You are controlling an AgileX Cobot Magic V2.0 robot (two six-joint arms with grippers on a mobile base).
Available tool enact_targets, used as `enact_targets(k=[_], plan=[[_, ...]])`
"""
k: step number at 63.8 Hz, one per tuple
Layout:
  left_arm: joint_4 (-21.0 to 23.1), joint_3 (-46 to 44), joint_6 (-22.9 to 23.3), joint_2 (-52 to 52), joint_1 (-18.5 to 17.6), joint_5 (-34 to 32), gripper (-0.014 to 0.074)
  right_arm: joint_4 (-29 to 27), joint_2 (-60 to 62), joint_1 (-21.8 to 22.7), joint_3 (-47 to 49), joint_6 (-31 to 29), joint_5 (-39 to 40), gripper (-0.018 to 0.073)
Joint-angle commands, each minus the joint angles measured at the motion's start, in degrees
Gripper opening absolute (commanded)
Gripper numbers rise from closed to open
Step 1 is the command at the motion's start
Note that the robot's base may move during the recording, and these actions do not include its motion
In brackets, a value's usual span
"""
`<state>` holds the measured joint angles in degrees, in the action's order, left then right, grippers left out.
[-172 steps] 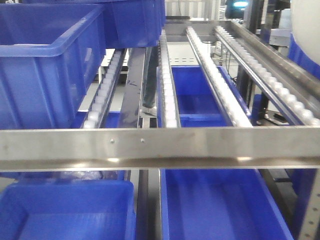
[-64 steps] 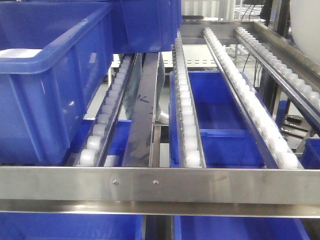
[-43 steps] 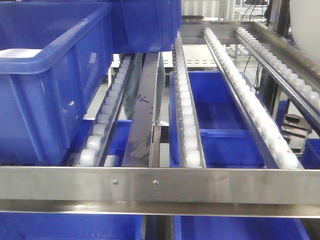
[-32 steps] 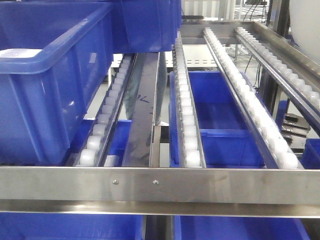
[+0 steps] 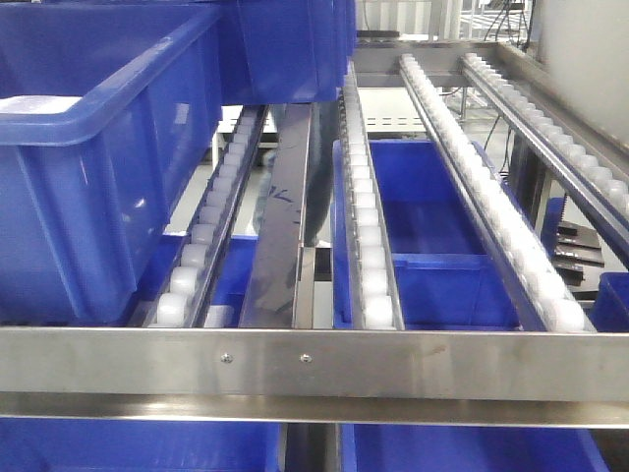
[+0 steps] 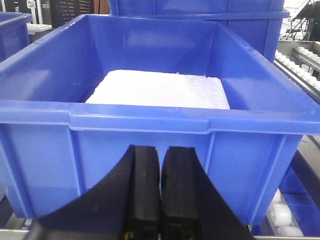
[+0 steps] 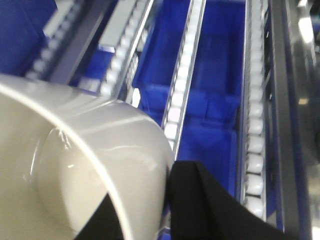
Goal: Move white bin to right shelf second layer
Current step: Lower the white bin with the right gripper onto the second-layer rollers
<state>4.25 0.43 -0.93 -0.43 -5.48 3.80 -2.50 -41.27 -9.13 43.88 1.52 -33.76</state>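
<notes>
Currently mid-carry: white bin point(image 7: 75, 170) is up in the air, right pincer point(image 7: 142, 210) clamped over its rim, one finger inside, one outside. In the right wrist view the bin hangs above the right shelf second layer point(image 7: 187, 75), roller lanes running under and ahead of it, no contact visible. Front view shows the level's roller lanes point(image 5: 472, 177) and front rail point(image 5: 314, 364) bare of any white tub, so not placed yet. Blue crates point(image 5: 423, 236) sit on the level below, visible through the gaps. Left pincer point(image 6: 161, 190) is closed, fingers together, holding nothing, parked facing a blue crate with white foam point(image 6: 160, 90) inside it. Done, by my read: pick and lift. Left: lower the bin onto the rollers behind the rail, let go, back out.
</notes>
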Motion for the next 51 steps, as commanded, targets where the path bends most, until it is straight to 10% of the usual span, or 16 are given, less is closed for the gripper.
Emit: enact_targets(k=[1,51], plan=[[0.06,2.11,0.42,-0.10,-0.32,-4.93,0.0085,-0.40,-4.77,0.43,1.88,0.14,8.38,0.0056],[0.06,2.11,0.42,-0.10,-0.32,-4.93,0.0085,-0.66,-39.73,-1.76,10.94,0.09,16.85,0.0056]])
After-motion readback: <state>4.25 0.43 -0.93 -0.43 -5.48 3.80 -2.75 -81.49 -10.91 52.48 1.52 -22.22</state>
